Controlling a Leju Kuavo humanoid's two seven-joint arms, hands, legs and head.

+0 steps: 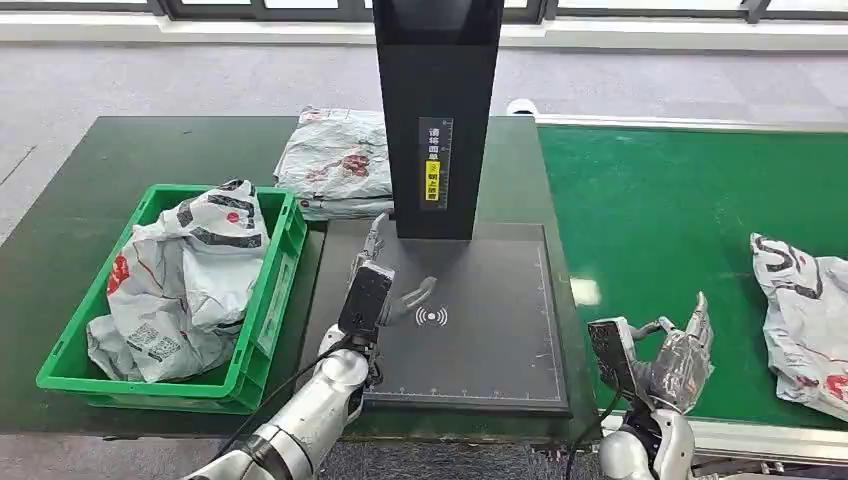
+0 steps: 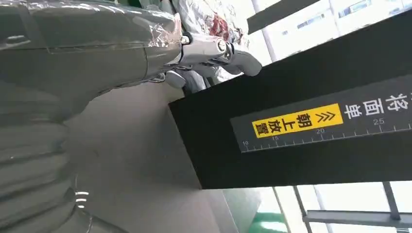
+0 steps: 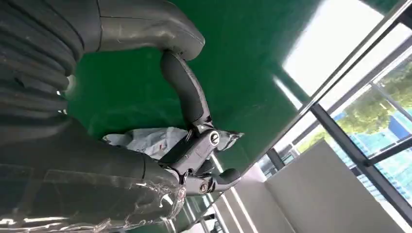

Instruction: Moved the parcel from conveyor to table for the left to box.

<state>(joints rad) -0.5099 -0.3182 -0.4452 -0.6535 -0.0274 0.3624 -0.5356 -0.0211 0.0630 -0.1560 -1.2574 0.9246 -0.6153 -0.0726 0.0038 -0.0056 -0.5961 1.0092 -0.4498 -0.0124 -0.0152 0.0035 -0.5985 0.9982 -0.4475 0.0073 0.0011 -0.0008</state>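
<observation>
A crumpled white-grey parcel (image 1: 805, 320) with red print lies on the green conveyor (image 1: 680, 220) at the far right; the right wrist view shows this parcel (image 3: 150, 140) beyond the fingers. My right hand (image 1: 680, 355) hovers over the conveyor's near edge, left of the parcel, fingers spread and empty. My left hand (image 1: 385, 290) is raised over the dark scanner pad (image 1: 480, 330), fingers apart, holding nothing. Another parcel (image 1: 335, 160) lies on the table behind the pad. The green crate (image 1: 265, 310) at left holds a large bagged parcel (image 1: 180, 280).
A black scanner column (image 1: 437, 110) with a yellow label stands at the pad's back edge, close to my left hand; it looms beside the fingers (image 2: 214, 53) in the left wrist view. The dark green table (image 1: 110, 160) extends left behind the crate.
</observation>
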